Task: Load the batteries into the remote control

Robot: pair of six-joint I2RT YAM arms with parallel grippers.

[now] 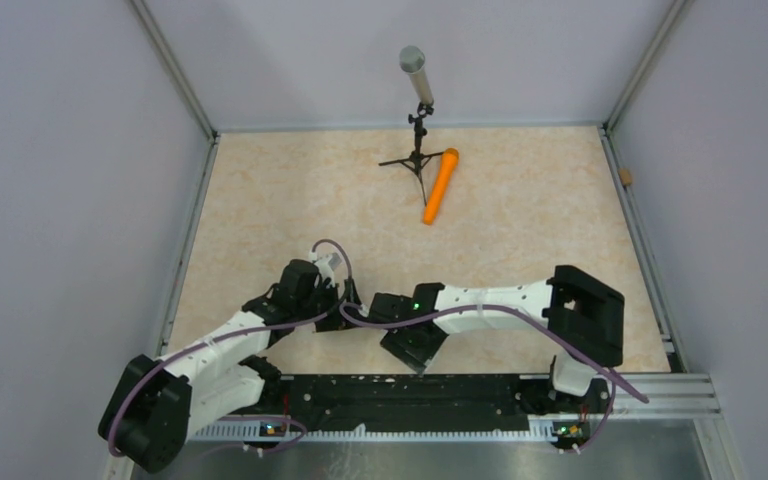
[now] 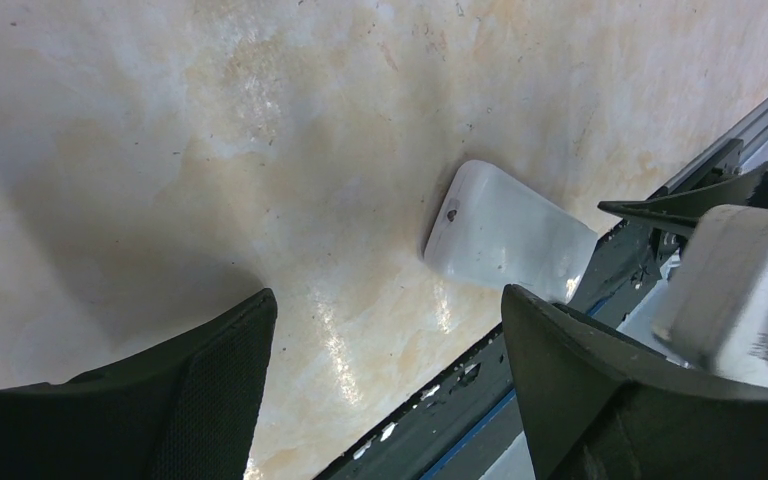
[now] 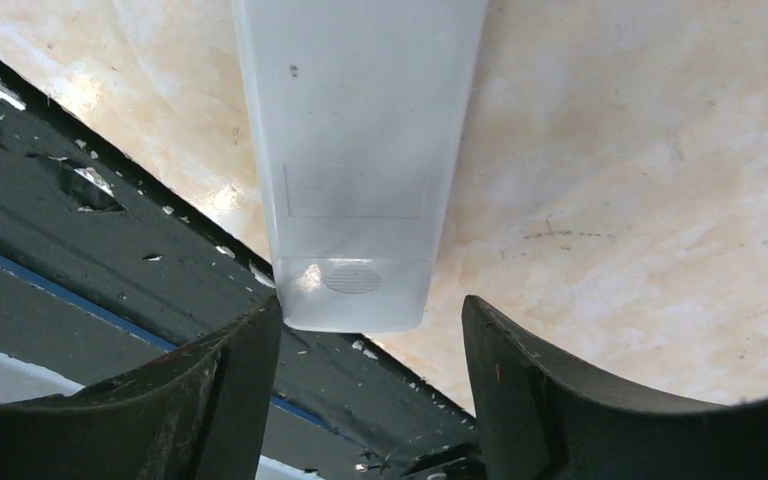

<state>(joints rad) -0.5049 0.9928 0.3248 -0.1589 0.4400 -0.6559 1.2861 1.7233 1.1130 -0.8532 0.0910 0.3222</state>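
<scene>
The remote control (image 3: 360, 150) lies on the table with its plain white back up, its near end jutting over the table's front edge. My right gripper (image 3: 370, 305) is open around that end: the left finger sits at the remote's corner and the right finger stands clear of it. In the left wrist view the remote control (image 2: 505, 235) lies ahead and to the right of my left gripper (image 2: 388, 295), which is open over bare table. From above both grippers meet near the front edge, the left gripper (image 1: 345, 305) and the right gripper (image 1: 378, 308), hiding the remote. The batteries are out of view.
A grey microphone on a black tripod (image 1: 418, 110) stands at the back, with a long orange cylinder (image 1: 440, 185) lying beside it. A black rail (image 1: 410, 395) runs along the table's front edge, just below the remote's end.
</scene>
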